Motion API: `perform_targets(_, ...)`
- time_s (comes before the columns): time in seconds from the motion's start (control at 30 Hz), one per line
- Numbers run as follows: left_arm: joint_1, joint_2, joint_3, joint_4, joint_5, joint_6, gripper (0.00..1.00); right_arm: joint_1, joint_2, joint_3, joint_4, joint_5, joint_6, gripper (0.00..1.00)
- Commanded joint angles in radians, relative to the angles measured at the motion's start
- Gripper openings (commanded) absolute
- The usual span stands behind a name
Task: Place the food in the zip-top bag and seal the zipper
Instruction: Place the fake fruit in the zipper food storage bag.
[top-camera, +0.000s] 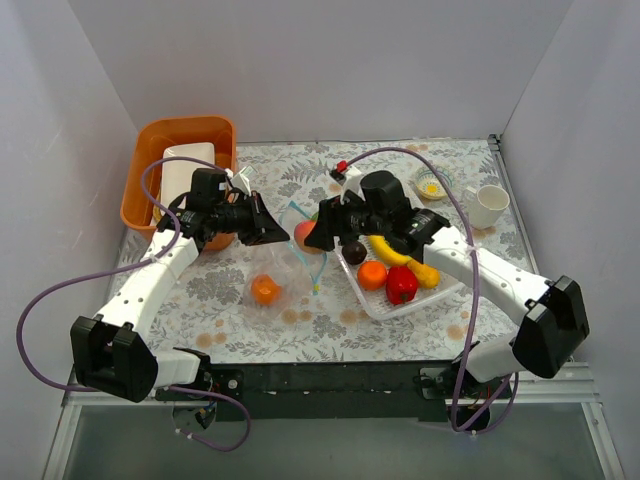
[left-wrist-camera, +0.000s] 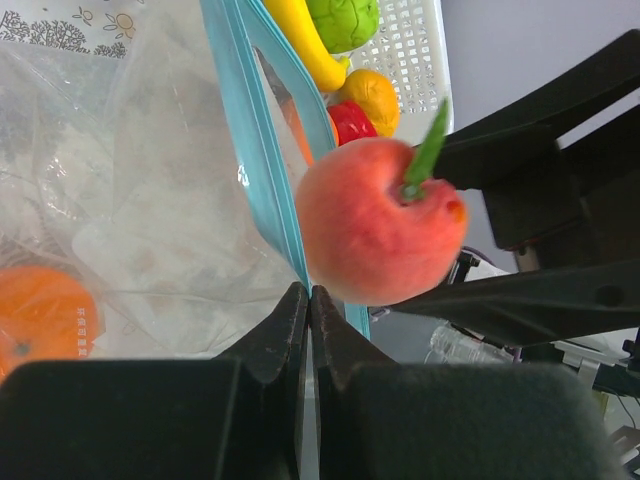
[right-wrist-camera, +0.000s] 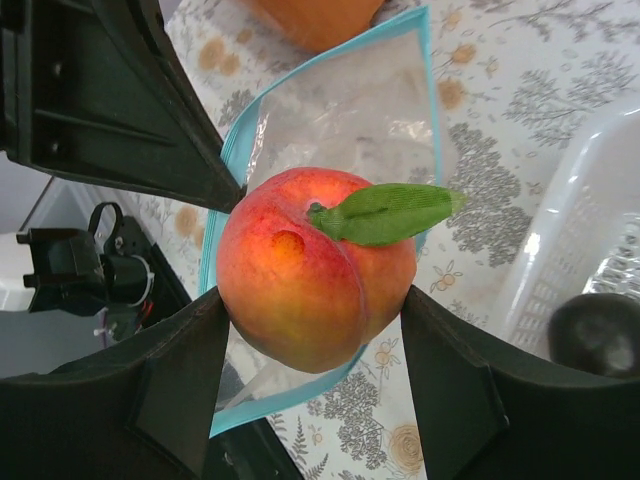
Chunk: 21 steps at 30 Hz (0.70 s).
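Only your wrist views show the grips: right gripper (right-wrist-camera: 315, 335) pinches a peach (right-wrist-camera: 295, 275), left gripper (left-wrist-camera: 308, 315) clamps the zipper (left-wrist-camera: 245, 130); the zip-top bag (left-wrist-camera: 150, 210) holds one orange (left-wrist-camera: 40, 320).

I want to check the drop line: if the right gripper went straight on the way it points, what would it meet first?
Its held peach leads, and looks headed into the open mouth of the zip-top bag, inside the zipper rim. Depth is unclear.

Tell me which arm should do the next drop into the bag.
Right. The right end effector holds the peach at the open mouth of the bag; the left end effector is pinched shut on the zipper.
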Motion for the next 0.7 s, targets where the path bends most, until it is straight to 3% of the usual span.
perform_targets(0.0, -0.002, -0.011, 0.053, -0.009, 0.033, 0.003, 0.00, 0.037, 0.047, 0.053, 0.057, -0.040, 0.010, 0.24)
perform_targets(0.17, -0.002, -0.010, 0.079, -0.020, 0.035, 0.005, 0.00, 0.055, 0.083, 0.082, 0.023, -0.018, -0.011, 0.34)
perform_targets(0.27, -0.002, -0.016, 0.095, -0.025, 0.032, -0.001, 0.00, 0.057, 0.084, 0.095, 0.005, -0.010, -0.026, 0.58)
perform_targets(0.4, -0.002, -0.017, 0.118, -0.035, 0.024, -0.006, 0.00, 0.057, 0.075, 0.108, -0.025, 0.033, -0.039, 0.77)
perform_targets(0.5, -0.002, -0.016, 0.133, -0.046, 0.021, -0.005, 0.00, 0.058, 0.054, 0.118, -0.025, 0.058, -0.042, 0.98)
perform_targets(0.67, -0.002, -0.022, 0.139, -0.064, 0.012, -0.001, 0.00, 0.055, 0.006, 0.130, -0.038, 0.111, -0.039, 0.98)
